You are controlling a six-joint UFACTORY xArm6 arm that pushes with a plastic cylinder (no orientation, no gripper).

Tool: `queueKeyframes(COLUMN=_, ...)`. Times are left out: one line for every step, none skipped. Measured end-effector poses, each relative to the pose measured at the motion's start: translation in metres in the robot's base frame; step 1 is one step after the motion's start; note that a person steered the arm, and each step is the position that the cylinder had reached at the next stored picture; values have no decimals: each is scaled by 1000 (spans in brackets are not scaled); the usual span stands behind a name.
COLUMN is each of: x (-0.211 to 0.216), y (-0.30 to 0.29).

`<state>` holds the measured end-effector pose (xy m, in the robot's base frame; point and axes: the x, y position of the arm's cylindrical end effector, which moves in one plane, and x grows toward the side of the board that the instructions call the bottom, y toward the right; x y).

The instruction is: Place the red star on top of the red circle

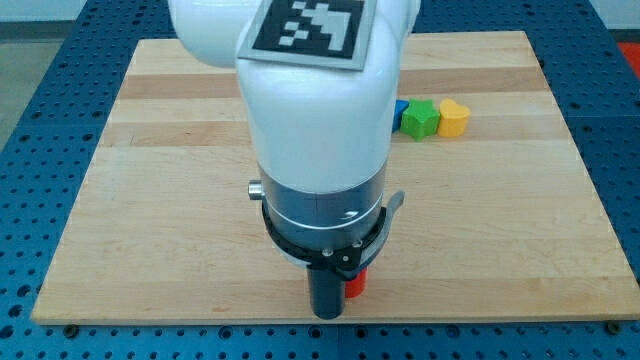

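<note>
Red block (355, 284), only a sliver of it showing, sits near the view's bottom edge of the wooden board (150, 200), tucked just beside the dark rod at about its 3 o'clock. Its shape is too hidden to tell, so I cannot say whether it is the star or the circle; the other red piece is not visible at all, probably behind my own white arm (315, 100).

I judge such a block light, stiff and smooth-bottomed, ready to slide at a nudge and to spin if struck off-centre. There is nothing to grasp: I would press against a flat side or a notch between points, in line with its middle.

My tip (327, 314) is a bare rod with nothing to spread or pinch, and it holds nothing. It stands on the board at the red block's 9 o'clock, seemingly touching or a hair away; the frame does not settle which.

Well apart, at the view's 1 o'clock, a blue block (400, 110), a green block (420, 119) and a yellow block (454, 118) crowd together in a row.
</note>
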<state>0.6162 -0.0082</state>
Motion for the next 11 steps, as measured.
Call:
queueKeyframes(x=-10, y=0)
queueKeyframes(x=-14, y=0)
queueKeyframes(x=-3, y=-39)
queueKeyframes(x=-38, y=-100)
queueKeyframes(x=-92, y=-110)
queueKeyframes(x=-111, y=-98)
queueKeyframes(x=-108, y=-71)
queueKeyframes(x=-81, y=-66)
queueKeyframes(x=-73, y=-64)
queueKeyframes(x=-84, y=-57)
queueKeyframes(x=-97, y=-27)
